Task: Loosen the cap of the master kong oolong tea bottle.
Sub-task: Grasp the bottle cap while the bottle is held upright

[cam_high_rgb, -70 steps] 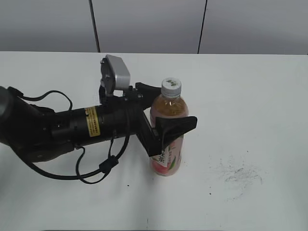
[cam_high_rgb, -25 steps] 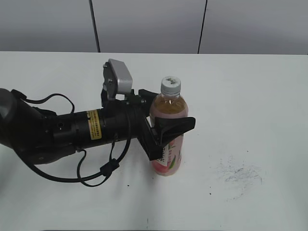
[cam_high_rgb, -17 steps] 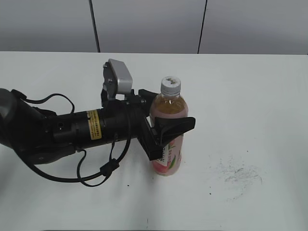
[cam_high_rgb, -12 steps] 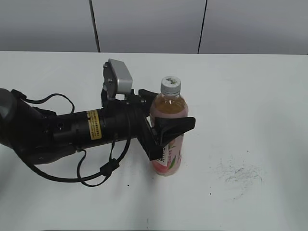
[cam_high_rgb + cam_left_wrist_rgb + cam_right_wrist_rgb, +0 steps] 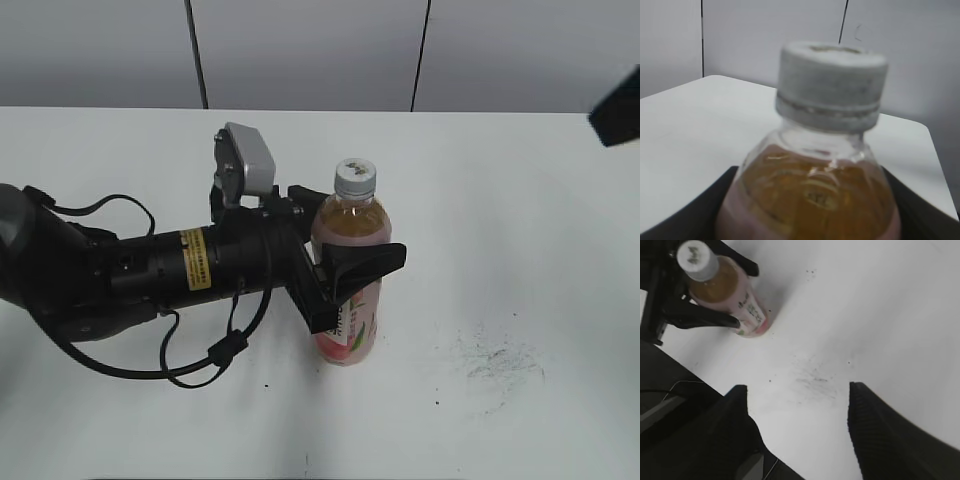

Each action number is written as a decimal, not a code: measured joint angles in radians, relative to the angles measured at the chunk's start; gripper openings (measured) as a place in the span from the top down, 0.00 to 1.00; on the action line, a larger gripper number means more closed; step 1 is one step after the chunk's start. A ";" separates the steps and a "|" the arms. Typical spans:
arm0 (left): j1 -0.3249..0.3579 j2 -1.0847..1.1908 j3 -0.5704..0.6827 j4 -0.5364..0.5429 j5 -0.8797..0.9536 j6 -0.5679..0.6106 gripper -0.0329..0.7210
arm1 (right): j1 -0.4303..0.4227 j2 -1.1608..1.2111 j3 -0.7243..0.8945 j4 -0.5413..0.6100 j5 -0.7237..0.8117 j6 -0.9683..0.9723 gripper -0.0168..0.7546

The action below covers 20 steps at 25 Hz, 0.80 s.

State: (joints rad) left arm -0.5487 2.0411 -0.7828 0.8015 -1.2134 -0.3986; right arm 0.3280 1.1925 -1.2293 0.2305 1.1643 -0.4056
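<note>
The master kong oolong tea bottle (image 5: 348,270) stands upright on the white table, amber tea inside, pink label low down. Its white-grey ribbed cap (image 5: 355,178) sits on the neck. My left gripper (image 5: 345,250) is shut on the bottle's body, one finger behind and one in front. In the left wrist view the cap (image 5: 831,85) and the bottle's shoulder (image 5: 812,195) fill the frame. My right gripper (image 5: 797,392) is open and empty, high above the table; its view shows the bottle (image 5: 725,290) far below. In the exterior view only a dark corner of the right gripper (image 5: 618,110) shows at the right edge.
The white table (image 5: 500,200) runs to a grey panelled wall behind. A patch of dark scuff marks (image 5: 495,365) lies on the table right of the bottle. The left arm's cables (image 5: 200,350) trail over the table at the left.
A dark part of the right arm has come into the exterior view at the upper right edge. The left gripper and the bottle have stayed still.
</note>
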 joint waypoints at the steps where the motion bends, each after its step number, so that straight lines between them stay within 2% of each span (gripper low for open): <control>1: 0.000 0.000 0.000 0.000 0.000 0.000 0.36 | 0.027 0.053 -0.055 0.000 0.015 0.001 0.37; 6: 0.000 0.000 0.000 0.000 0.000 0.000 0.36 | 0.146 0.273 -0.294 0.003 0.046 0.094 0.37; 11: 0.000 0.000 0.000 0.000 0.000 -0.001 0.36 | 0.226 0.463 -0.501 0.003 0.048 0.214 0.37; 14: 0.000 0.000 0.000 0.000 0.000 -0.001 0.36 | 0.270 0.528 -0.549 -0.020 0.048 0.293 0.37; 20: 0.000 0.000 0.000 0.000 0.000 -0.001 0.36 | 0.346 0.564 -0.552 -0.154 0.053 0.406 0.37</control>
State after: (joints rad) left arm -0.5487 2.0411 -0.7828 0.8015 -1.2134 -0.3993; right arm 0.6741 1.7568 -1.7809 0.0769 1.2173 0.0000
